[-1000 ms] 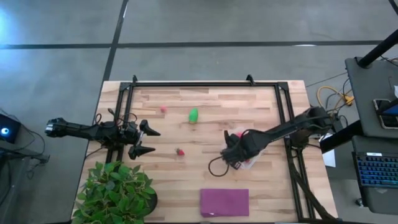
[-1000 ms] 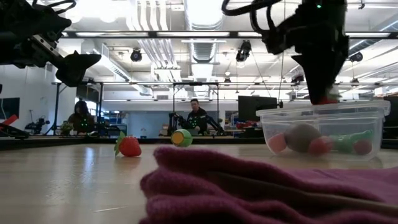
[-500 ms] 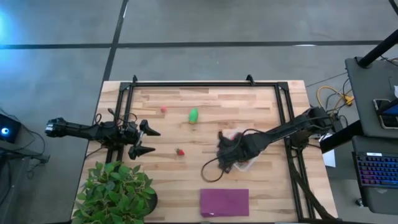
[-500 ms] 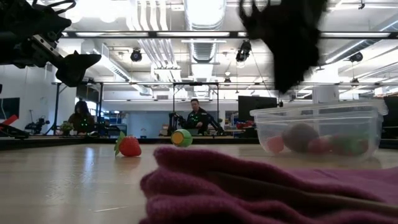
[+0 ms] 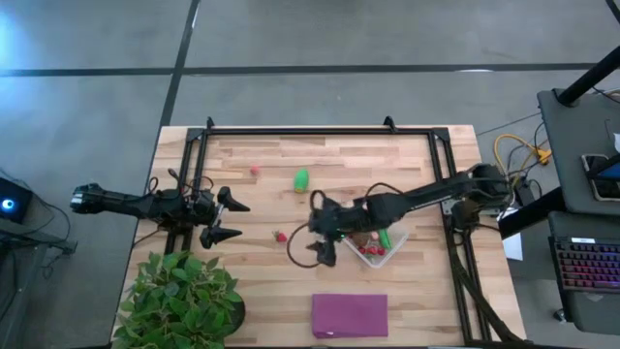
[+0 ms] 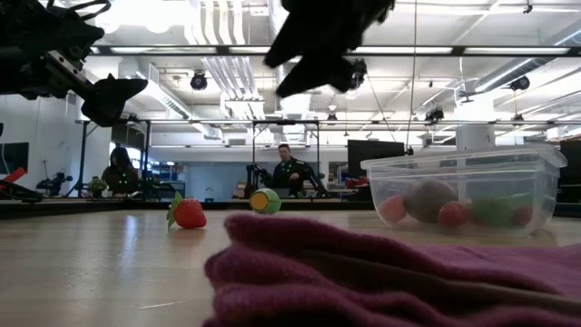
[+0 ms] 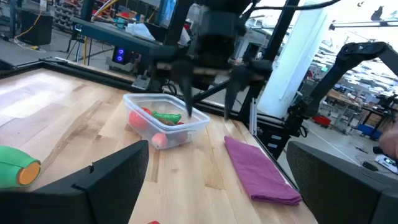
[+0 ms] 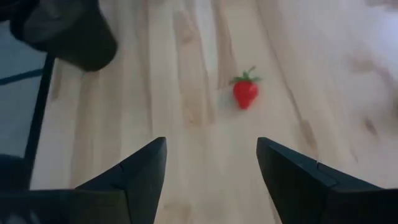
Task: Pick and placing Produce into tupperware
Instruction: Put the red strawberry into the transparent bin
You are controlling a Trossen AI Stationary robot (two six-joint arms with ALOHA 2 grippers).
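The wooden table [image 5: 387, 160] carries the largest bystander at its near-left corner, a leafy potted plant [image 5: 179, 301], and a flat purple cloth [image 5: 349, 315] at its near edge, which fills the foreground of the low view and hides part of the tabletop there.

The clear tupperware [image 5: 373, 242] sits right of centre, partly covered from above by the right arm. Through its wall the low view shows about four pieces: a brown oval, red or pink ones and a green one.

Three pieces of produce lie loose on the wood: one green piece [image 5: 301, 179] towards the far side, one small strawberry [image 5: 280, 236] left of the container, and one tiny pink berry [image 5: 255, 171] left of the green piece.

The right gripper [image 5: 320, 233] hovers above the table between tupperware and strawberry, fingers spread wide and empty; its wrist view shows the strawberry [image 8: 245, 92] ahead between them.

The left gripper [image 5: 225, 218] waits at the table's left edge, fingers also wide apart, holding nothing.
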